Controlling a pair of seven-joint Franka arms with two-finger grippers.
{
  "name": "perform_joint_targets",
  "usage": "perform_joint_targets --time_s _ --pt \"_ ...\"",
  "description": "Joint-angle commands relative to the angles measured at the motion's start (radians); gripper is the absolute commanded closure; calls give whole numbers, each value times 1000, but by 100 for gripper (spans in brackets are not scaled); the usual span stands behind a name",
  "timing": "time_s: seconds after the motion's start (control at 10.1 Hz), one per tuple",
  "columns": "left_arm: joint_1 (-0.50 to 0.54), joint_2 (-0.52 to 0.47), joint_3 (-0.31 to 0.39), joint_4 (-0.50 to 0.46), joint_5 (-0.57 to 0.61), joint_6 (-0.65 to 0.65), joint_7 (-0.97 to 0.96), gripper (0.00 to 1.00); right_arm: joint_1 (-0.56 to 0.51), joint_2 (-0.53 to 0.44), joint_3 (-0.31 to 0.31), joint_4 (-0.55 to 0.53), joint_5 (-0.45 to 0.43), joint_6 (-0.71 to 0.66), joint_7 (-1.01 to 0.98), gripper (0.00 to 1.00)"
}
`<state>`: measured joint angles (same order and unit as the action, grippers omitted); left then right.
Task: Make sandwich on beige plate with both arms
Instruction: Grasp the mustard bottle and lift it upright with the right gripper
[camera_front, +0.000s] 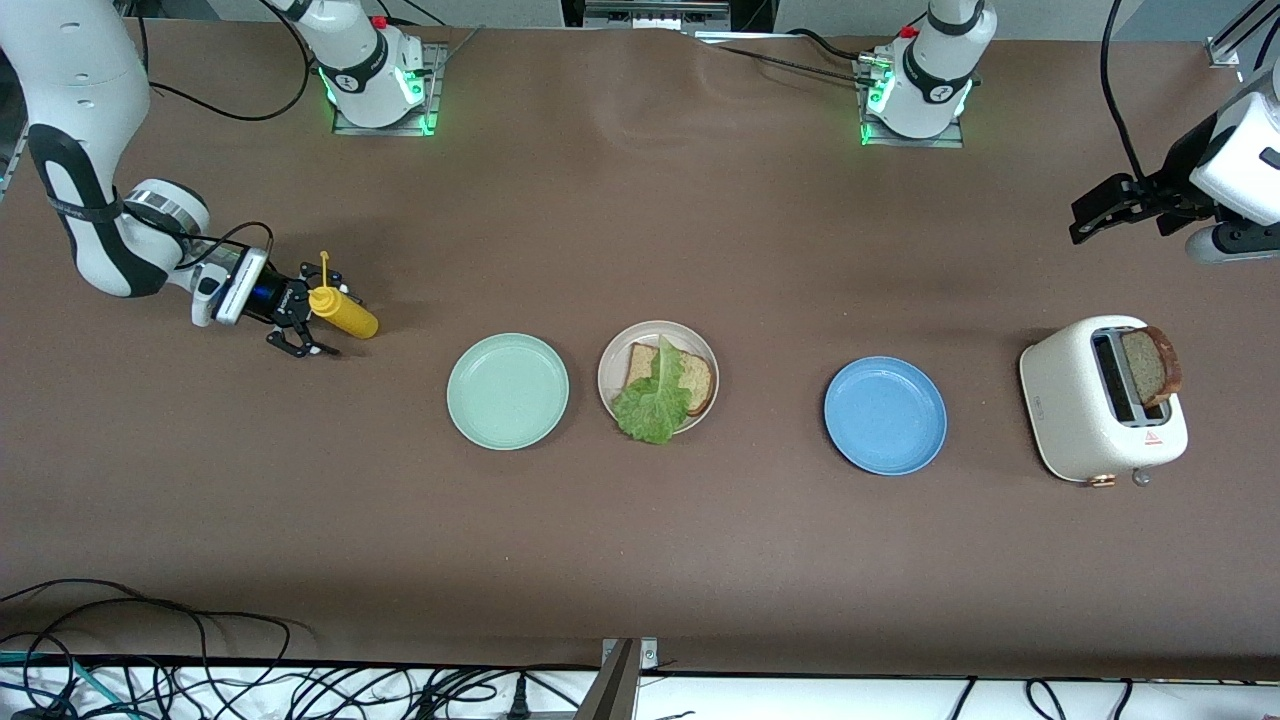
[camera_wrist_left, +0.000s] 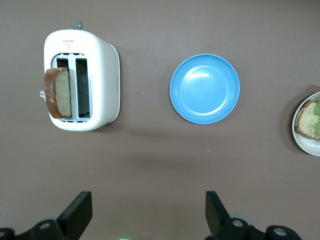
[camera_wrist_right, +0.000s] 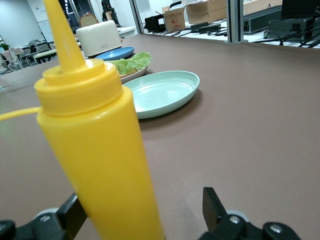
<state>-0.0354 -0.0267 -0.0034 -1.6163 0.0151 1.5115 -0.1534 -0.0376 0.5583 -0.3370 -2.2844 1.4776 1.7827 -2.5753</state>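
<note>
The beige plate (camera_front: 613, 372) sits mid-table with one brown bread slice (camera_front: 700, 385) on it and a green lettuce leaf (camera_front: 655, 400) laid over the slice. A second bread slice (camera_front: 1150, 365) stands in the white toaster (camera_front: 1075, 400) at the left arm's end. My left gripper (camera_front: 1090, 215) is open and empty, high over that end; its wrist view shows the toaster slice (camera_wrist_left: 57, 92) and the plate's edge (camera_wrist_left: 305, 145). My right gripper (camera_front: 325, 312) is open, low at the right arm's end, with the yellow squeeze bottle (camera_wrist_right: 100, 150) between its fingers, a gap beside one.
A mint green plate (camera_front: 507, 390) lies beside the beige plate toward the right arm's end. A blue plate (camera_front: 885, 415) lies between the beige plate and the toaster. Cables run along the table edge nearest the front camera.
</note>
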Motion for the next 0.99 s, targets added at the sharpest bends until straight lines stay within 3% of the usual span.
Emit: perform_joint_targets --time_s 0.0,0.49,0.59,0.69,0.89 --pt "6 7 -4 19 -23 -17 -11 0 -19 17 36 13 33 -2 -9 1" --pt "5 10 -6 24 -23 -17 -11 0 -19 26 47 13 38 3 -5 0" --pt "5 10 -6 24 -23 -17 -11 0 -19 25 50 13 38 4 0 14" --pt "2 10 -6 24 -21 -17 -9 0 -19 25 50 13 38 6 0 43" --pt "6 10 -6 26 -12 -17 -2 0 -19 25 50 13 38 6 0 83"
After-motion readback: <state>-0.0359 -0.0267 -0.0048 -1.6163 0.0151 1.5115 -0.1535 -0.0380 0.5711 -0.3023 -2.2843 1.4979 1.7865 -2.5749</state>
